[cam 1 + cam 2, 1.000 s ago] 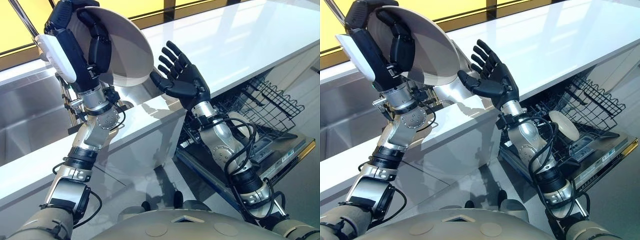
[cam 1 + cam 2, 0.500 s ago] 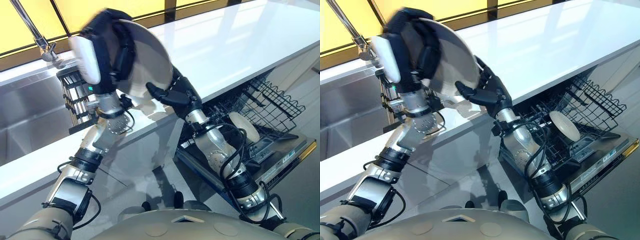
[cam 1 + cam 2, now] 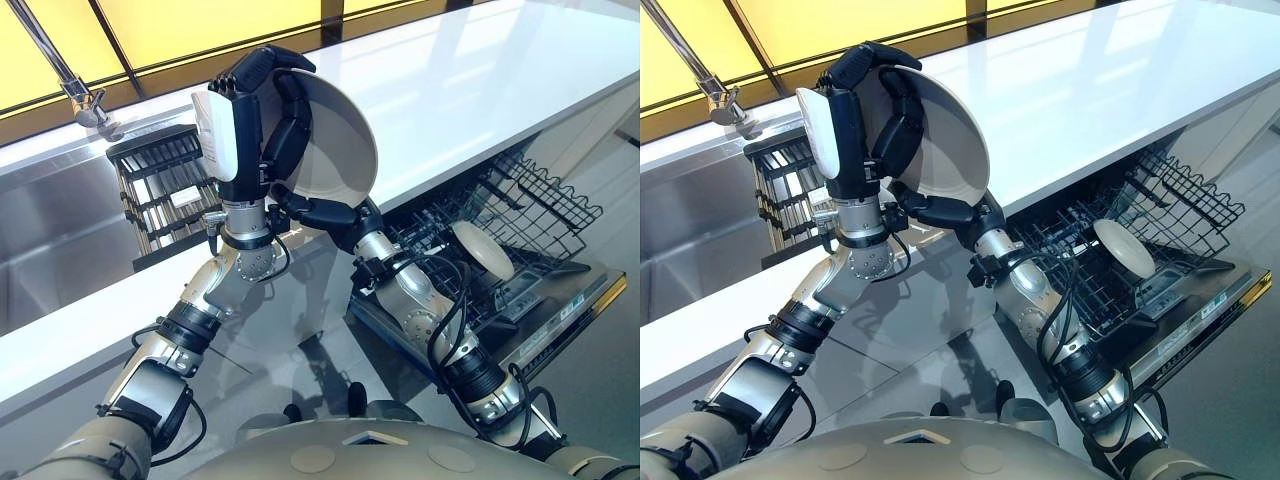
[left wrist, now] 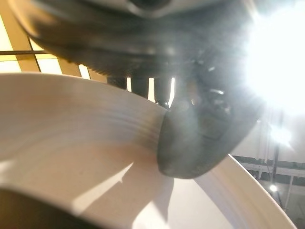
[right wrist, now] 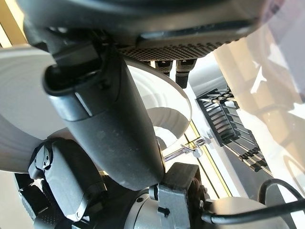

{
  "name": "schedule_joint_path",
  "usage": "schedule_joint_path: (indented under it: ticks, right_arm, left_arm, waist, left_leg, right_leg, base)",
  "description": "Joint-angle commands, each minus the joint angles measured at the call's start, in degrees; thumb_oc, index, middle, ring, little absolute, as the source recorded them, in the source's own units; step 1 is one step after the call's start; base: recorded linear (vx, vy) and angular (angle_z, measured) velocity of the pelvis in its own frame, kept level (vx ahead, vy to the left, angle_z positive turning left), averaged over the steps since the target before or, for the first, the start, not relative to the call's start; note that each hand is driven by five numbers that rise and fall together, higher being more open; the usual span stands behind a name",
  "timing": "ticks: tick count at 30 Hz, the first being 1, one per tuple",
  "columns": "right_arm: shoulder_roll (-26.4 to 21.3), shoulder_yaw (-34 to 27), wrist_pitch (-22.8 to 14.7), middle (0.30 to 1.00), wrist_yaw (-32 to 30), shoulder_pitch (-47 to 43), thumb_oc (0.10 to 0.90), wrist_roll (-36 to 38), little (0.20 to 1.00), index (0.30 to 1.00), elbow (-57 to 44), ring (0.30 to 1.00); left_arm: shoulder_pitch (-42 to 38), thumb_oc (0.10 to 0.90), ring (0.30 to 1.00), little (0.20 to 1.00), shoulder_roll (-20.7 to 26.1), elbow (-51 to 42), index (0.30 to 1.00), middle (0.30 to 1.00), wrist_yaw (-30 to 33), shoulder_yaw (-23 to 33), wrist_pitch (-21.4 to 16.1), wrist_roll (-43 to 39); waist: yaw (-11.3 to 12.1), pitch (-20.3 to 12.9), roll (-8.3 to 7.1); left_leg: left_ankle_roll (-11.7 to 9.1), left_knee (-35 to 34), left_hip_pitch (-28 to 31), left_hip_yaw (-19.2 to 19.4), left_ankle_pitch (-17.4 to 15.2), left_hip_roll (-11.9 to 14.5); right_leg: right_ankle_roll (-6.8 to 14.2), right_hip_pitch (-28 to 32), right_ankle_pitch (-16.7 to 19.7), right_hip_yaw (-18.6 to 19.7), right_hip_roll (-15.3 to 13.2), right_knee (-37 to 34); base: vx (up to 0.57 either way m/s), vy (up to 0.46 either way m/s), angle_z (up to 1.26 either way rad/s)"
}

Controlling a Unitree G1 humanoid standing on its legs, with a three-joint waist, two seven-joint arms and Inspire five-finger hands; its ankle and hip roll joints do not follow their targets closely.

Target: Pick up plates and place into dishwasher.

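Note:
My left hand [image 3: 250, 120] is raised above the counter edge, shut on a white plate [image 3: 340, 150] that stands nearly upright with its hollow facing right. In the left wrist view a dark fingertip [image 4: 200, 138] presses on the plate's [image 4: 71, 143] rim. My right hand [image 3: 322, 213] has come down to the plate's lower rim. Its thumb [image 5: 109, 119] lies at the front and the rest of the hand is behind the plate. Another white plate [image 3: 483, 250] stands in the pulled-out dishwasher rack [image 3: 545, 195] at the right.
The white counter [image 3: 480, 80] runs across the back. A steel sink [image 3: 50, 240] at the left holds a dark dish rack [image 3: 165, 190], with a faucet [image 3: 70, 85] above it. The open dishwasher door [image 3: 565, 305] juts out low at the right.
My left hand has swung the plate rightward and lower, over the counter edge. My right hand, spread open beside the plate before, has slid in under and behind the plate's lower rim.

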Motion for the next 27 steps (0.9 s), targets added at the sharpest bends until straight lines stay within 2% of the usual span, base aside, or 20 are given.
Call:
schedule_joint_path:
  ticks: [1, 3, 4, 5, 6, 7, 11, 16, 25, 26, 27]
  right_arm:
    - [5.6, -2.1, -7.6, 0.735, 0.9, -4.1, 0.608, -3.3, 0.708, 0.735, -6.3, 0.735]
    - [5.5, -3.0, -8.8, 0.764, 0.4, -3.6, 0.641, -5.1, 0.741, 0.764, -6.5, 0.764]
    - [5.2, -3.5, -9.5, 0.822, -0.1, -3.3, 0.709, -6.1, 0.809, 0.822, -6.9, 0.822]
    - [5.0, -4.2, -10.2, 0.815, -0.4, -3.1, 0.701, -7.1, 0.801, 0.815, -7.1, 0.815]
    - [4.8, -4.9, -10.7, 0.836, -0.5, -2.7, 0.726, -8.5, 0.826, 0.836, -7.5, 0.836]
    - [4.5, -5.7, -11.2, 0.900, -0.9, -2.4, 0.800, -10.3, 0.900, 0.900, -7.9, 0.900]
    - [3.1, -8.9, -12.6, 0.900, -0.9, -1.0, 0.800, -15.4, 0.900, 0.900, -9.2, 0.900]
    - [0.9, -13.2, -13.9, 0.900, -0.5, 0.5, 0.800, -15.4, 0.900, 0.900, -9.3, 0.900]
    - [-0.5, -17.8, -16.7, 0.900, -0.4, 3.1, 0.800, -14.6, 0.900, 0.900, -9.7, 0.900]
    - [-0.5, -18.4, -17.0, 0.580, -0.6, 3.2, 0.427, -14.7, 0.527, 0.580, -9.7, 0.580]
    - [-0.4, -18.8, -17.1, 0.300, -0.3, 3.3, 0.100, -14.6, 0.200, 0.300, -9.5, 0.300]
  left_arm:
    - [-2.8, 0.100, 0.300, 0.200, -2.1, -0.6, 0.300, 0.300, -1.0, -0.4, -4.4, -0.2]
    - [-1.7, 0.100, 0.300, 0.200, -2.0, -0.9, 0.300, 0.300, -2.0, 0.2, -4.4, -0.9]
    - [-1.1, 0.100, 0.300, 0.200, -1.8, -0.8, 0.300, 0.300, -2.1, 0.5, -4.7, -1.2]
    - [-0.3, 0.100, 0.300, 0.200, -1.7, -0.9, 0.300, 0.300, -2.6, 1.1, -4.7, -1.3]
    - [0.5, 0.100, 0.300, 0.200, -1.7, -0.9, 0.300, 0.300, -3.1, 1.8, -5.0, -1.7]
    - [1.5, 0.100, 0.300, 0.200, -1.5, -1.2, 0.300, 0.300, -3.5, 2.8, -4.9, -1.9]
    - [5.8, 0.100, 0.300, 0.200, 0.2, -0.8, 0.300, 0.300, -4.4, 6.7, -5.1, -0.9]
    - [10.8, 0.100, 0.300, 0.200, 2.4, 1.8, 0.300, 0.300, -3.4, 12.3, -6.8, 2.4]
    - [15.5, 0.100, 0.300, 0.200, 3.6, 3.8, 0.300, 0.300, -3.2, 17.4, -8.7, 1.6]
    - [15.8, 0.100, 0.300, 0.200, 3.4, 4.1, 0.300, 0.300, -3.4, 17.8, -9.3, 0.8]
    - [16.1, 0.100, 0.300, 0.200, 3.3, 4.2, 0.300, 0.300, -3.5, 18.2, -10.0, 0.4]
  waist:
    - [-0.1, -4.1, 0.81]
    - [0.0, -4.0, 0.82]
    - [0.0, -4.0, 0.85]
    - [0.0, -4.0, 0.88]
    - [0.1, -4.0, 0.90]
    - [0.2, -4.1, 0.91]
    - [0.5, -3.9, 1.04]
    - [1.0, -4.3, 1.43]
    - [0.8, -4.8, 1.58]
    - [0.8, -4.9, 1.54]
    - [0.8, -4.8, 1.49]
  left_leg:
    - [1.5, 0.1, -1.6, 0.2, -4.7, -1.9]
    - [1.5, 0.1, -1.5, 0.2, -4.7, -1.8]
    - [1.5, 0.1, -1.5, 0.4, -4.8, -1.8]
    - [1.5, 0.1, -1.5, 0.4, -4.8, -1.8]
    - [1.5, 0.1, -1.5, 0.4, -4.8, -1.8]
    - [1.5, 0.1, -1.9, 0.6, -4.4, -1.8]
    - [1.4, 0.1, -1.2, 1.2, -4.9, -1.9]
    - [1.2, 0.1, -1.1, 2.3, -4.9, -1.8]
    - [1.2, 0.1, -1.3, 2.7, -4.7, -1.8]
    - [1.3, 0.1, -1.3, 2.5, -4.7, -1.8]
    - [1.4, 0.1, -1.2, 2.4, -4.8, -1.9]
  right_leg:
    - [1.9, 3.4, -9.7, -2.9, 2.3, 2.1]
    - [2.0, 3.4, -9.6, -2.9, 2.3, 1.9]
    - [2.0, 3.4, -9.5, -2.9, 2.2, 1.8]
    - [2.1, 3.4, -9.4, -3.0, 2.2, 1.6]
    - [2.1, 3.5, -9.3, -2.9, 2.1, 1.5]
    - [2.1, 3.1, -8.9, -2.9, 2.0, 1.4]
    - [2.2, 3.4, -8.5, -3.5, 1.9, 0.6]
    - [2.5, 3.1, -8.0, -4.2, 1.3, 0.2]
    - [2.8, 2.7, -7.4, -3.8, 0.9, 0.2]
    - [2.8, 2.7, -7.4, -3.6, 0.9, 0.2]
    - [2.8, 2.7, -7.4, -3.5, 0.9, 0.3]
  base:
    - [0.00, 0.000, 0.00]
    - [0.00, 0.000, 0.00]
    - [0.00, 0.000, 0.00]
    - [0.00, 0.000, 0.00]
    - [0.00, 0.000, 0.00]
    - [0.00, 0.000, 0.00]
    - [0.01, 0.001, -0.01]
    - [0.02, 0.006, -0.03]
    - [0.01, 0.014, -0.03]
    - [0.00, 0.000, 0.00]
    - [0.00, 0.000, 0.00]
